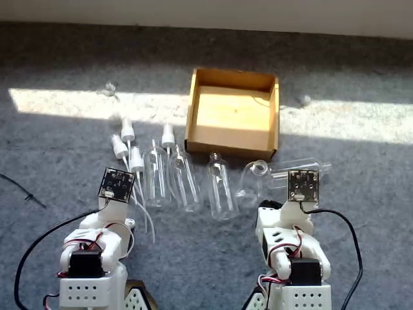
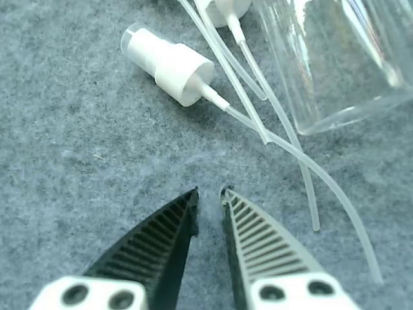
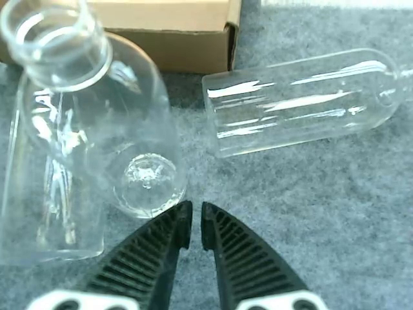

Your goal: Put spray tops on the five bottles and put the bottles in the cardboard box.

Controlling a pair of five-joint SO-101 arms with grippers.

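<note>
Several clear bottles lie side by side on the grey carpet in front of the cardboard box, among them one in the middle. Several white spray tops with thin tubes lie to their left. My left gripper hovers slightly open just above the carpet, a short way from one spray top and its tube, beside a bottle's base. My right gripper is shut and holds nothing, close to an upright open-necked bottle. Another bottle lies past it, near the box corner.
The box is open-topped with low walls and nothing inside. Black cables trail beside both arm bases. A small white scrap lies right of the box, another to its left. Bare carpet stretches to both sides.
</note>
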